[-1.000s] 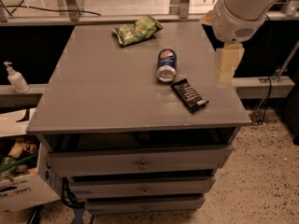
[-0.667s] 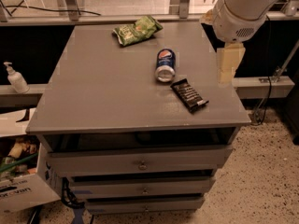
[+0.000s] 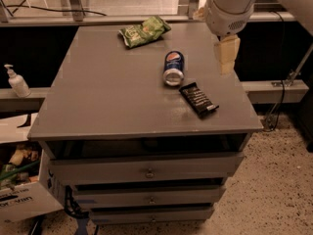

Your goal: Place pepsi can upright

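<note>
The pepsi can (image 3: 173, 67) lies on its side on the grey cabinet top (image 3: 107, 97), right of centre. Its silver end faces the front and its logo shows near the far end. My gripper (image 3: 227, 56) hangs from the white arm (image 3: 232, 6) above the right part of the top. It is to the right of the can and apart from it, and it holds nothing that I can see.
A flat black snack bar (image 3: 198, 99) lies just front-right of the can. A green chip bag (image 3: 144, 31) lies at the back. The cabinet has drawers (image 3: 146, 168) below. A soap bottle (image 3: 17, 82) and a cardboard box (image 3: 19, 190) are on the left.
My gripper has moved a little to the left and back, closer to the can. The can, snack bar and chip bag have not moved.
</note>
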`<state>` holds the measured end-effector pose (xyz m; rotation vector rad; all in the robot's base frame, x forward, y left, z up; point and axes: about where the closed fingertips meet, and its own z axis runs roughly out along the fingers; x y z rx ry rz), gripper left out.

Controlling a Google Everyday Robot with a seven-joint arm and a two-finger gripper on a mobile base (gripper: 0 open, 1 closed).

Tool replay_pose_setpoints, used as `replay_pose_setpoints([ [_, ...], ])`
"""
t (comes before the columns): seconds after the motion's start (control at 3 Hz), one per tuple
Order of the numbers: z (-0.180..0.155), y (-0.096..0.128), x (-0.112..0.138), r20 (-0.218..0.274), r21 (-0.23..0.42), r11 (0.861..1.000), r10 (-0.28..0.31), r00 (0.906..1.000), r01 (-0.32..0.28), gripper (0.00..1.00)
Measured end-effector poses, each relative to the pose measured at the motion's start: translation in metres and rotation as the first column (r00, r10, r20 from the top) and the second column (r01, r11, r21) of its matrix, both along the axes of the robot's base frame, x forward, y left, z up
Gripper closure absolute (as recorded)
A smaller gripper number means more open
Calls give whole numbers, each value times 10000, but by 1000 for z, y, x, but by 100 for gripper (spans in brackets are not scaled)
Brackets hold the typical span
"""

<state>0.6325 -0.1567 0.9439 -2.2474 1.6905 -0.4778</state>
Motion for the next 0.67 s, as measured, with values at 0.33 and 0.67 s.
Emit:
replay_pose_setpoints([
  [0.33,-9,8,30,-286,-647,9951,731,9969,-748,0],
  [0.67,-21,16,54,-776,-1026,9832,1437,9866,-1513,0],
])
